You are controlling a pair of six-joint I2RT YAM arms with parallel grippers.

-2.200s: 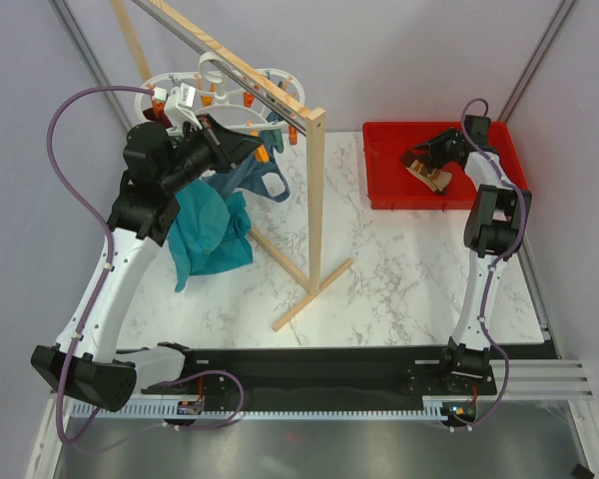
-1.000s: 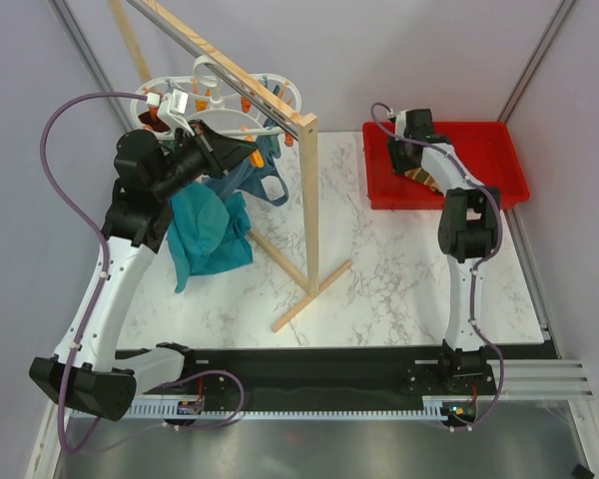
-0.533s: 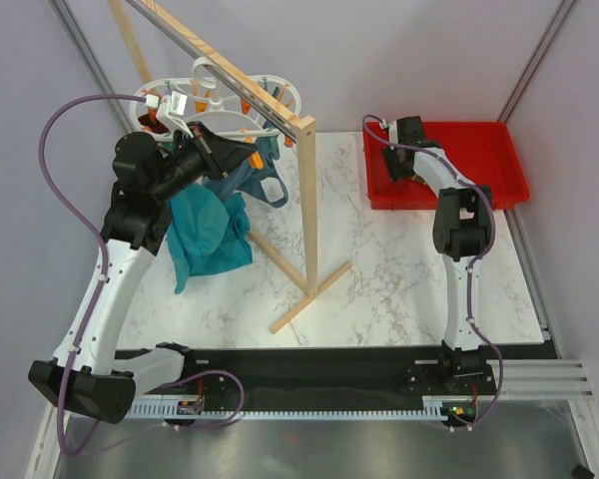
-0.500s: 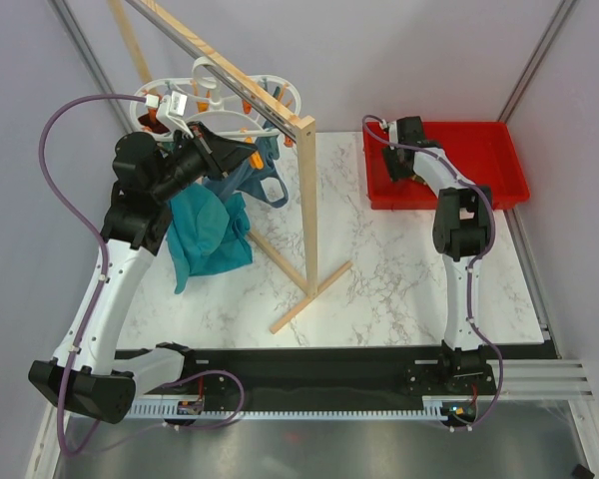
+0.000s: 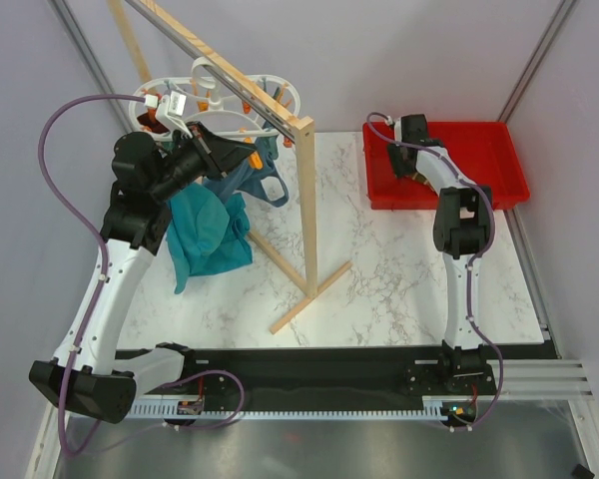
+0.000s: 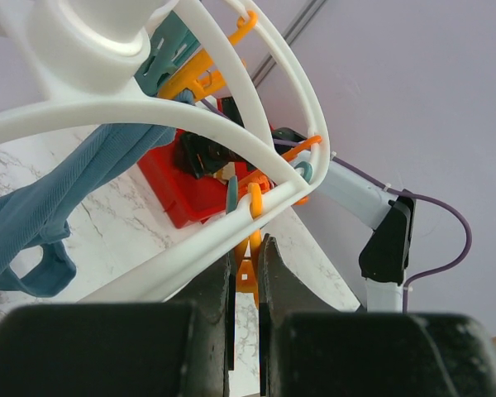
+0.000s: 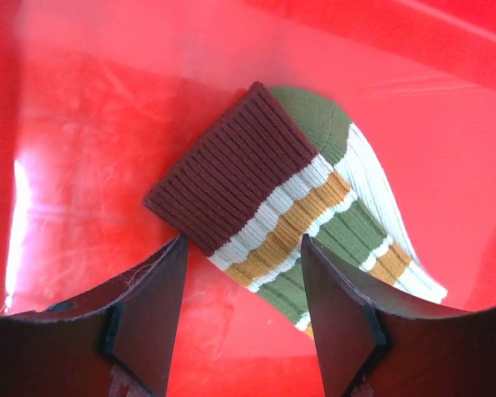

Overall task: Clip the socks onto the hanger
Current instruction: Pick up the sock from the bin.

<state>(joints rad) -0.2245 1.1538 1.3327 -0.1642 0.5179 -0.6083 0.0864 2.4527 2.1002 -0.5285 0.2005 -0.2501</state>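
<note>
Top external view: we judge this to be the pick-up step. The right claw (image 5: 407, 162) hangs inside the red bin (image 5: 489, 160) at two o'clock on the table. The left claw (image 5: 242, 153) is up at the white hanger (image 5: 210, 72) at ten o'clock, beside the wooden rack (image 5: 309, 200) and above the teal cloths (image 5: 205, 225). Left wrist view: its fingers (image 6: 217, 285) are pinched almost together on an orange clip (image 6: 250, 273) hanging from the hanger's rim. Right wrist view: the right claw's fingers (image 7: 145, 318) are spread wide and grasp nothing. A striped sock (image 7: 273, 207) lies flat on the bin floor between them and toward twelve o'clock. Next, we would lower onto the brown cuff, close, and carry the sock over to the held clip.
</note>
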